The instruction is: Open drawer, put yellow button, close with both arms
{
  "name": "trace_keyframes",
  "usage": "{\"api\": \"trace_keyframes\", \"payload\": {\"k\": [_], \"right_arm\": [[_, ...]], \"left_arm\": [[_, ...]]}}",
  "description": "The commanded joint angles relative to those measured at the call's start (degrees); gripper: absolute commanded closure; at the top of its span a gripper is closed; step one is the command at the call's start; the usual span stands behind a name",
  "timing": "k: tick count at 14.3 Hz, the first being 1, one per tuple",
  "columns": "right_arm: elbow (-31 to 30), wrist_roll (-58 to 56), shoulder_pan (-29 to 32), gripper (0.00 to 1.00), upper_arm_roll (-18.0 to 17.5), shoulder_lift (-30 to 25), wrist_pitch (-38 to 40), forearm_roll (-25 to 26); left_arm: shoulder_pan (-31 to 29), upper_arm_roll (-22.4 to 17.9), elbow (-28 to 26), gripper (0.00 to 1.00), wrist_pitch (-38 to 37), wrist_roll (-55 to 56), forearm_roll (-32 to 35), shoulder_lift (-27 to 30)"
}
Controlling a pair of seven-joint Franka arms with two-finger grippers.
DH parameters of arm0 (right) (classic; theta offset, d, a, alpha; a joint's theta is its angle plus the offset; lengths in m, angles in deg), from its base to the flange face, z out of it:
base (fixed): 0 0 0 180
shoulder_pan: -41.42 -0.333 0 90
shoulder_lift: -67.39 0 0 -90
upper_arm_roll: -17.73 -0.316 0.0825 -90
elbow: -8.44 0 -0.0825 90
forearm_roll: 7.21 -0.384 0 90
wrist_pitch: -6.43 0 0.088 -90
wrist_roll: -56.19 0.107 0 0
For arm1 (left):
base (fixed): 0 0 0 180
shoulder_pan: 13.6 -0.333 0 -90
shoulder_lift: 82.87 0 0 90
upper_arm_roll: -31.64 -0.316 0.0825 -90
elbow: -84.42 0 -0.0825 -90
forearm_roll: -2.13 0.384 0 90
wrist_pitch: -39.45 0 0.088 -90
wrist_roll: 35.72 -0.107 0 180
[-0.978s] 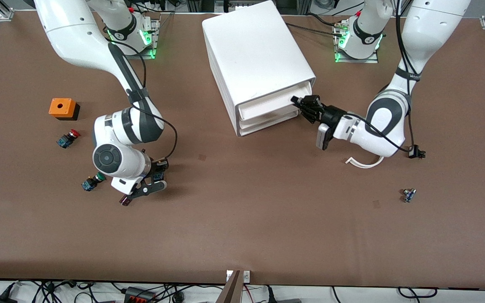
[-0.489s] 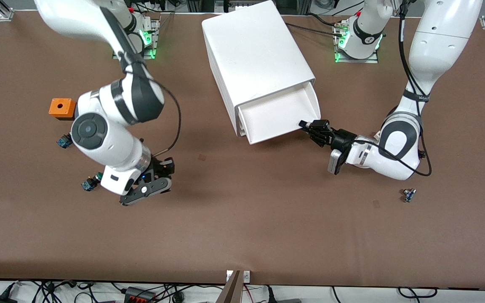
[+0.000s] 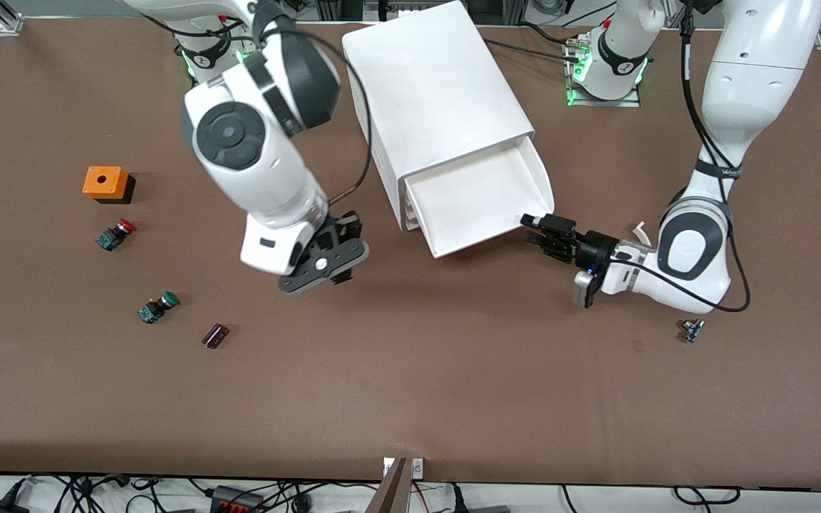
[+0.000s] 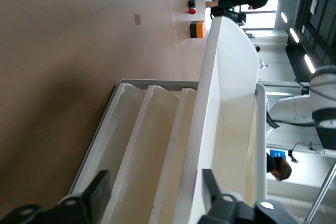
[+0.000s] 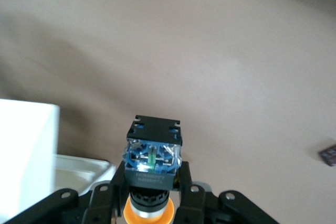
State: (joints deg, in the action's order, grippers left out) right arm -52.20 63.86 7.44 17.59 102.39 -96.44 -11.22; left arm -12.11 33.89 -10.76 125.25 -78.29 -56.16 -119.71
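I log: drawer (image 3: 485,203) drawn farther out, left pincer (image 3: 533,229) wide at its front; right pincer (image 3: 332,258), risen, clamps yellow button (image 5: 151,157).

High front camera overlooks everything; wrist cameras closely share the drawer (image 4: 231,129).

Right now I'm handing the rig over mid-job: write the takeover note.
Left gripper: open at the front edge of the top drawer, which is pulled out and empty.
Right gripper: shut on the yellow button, in the air over the table beside the cabinet, on the right arm's side.
Done: drawer opened, button picked up.
Left: drop the button in the drawer, then close it with both arms.
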Motion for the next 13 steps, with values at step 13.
{"api": "trace_keyframes", "payload": {"k": [13], "right_arm": [[3.51,20.8,-13.74,1.0,-1.17,4.63,-7.59,-0.3]], "left_arm": [[2.73,0.92,13.88,0.0,-2.77,44.68,50.02,9.95]]}}
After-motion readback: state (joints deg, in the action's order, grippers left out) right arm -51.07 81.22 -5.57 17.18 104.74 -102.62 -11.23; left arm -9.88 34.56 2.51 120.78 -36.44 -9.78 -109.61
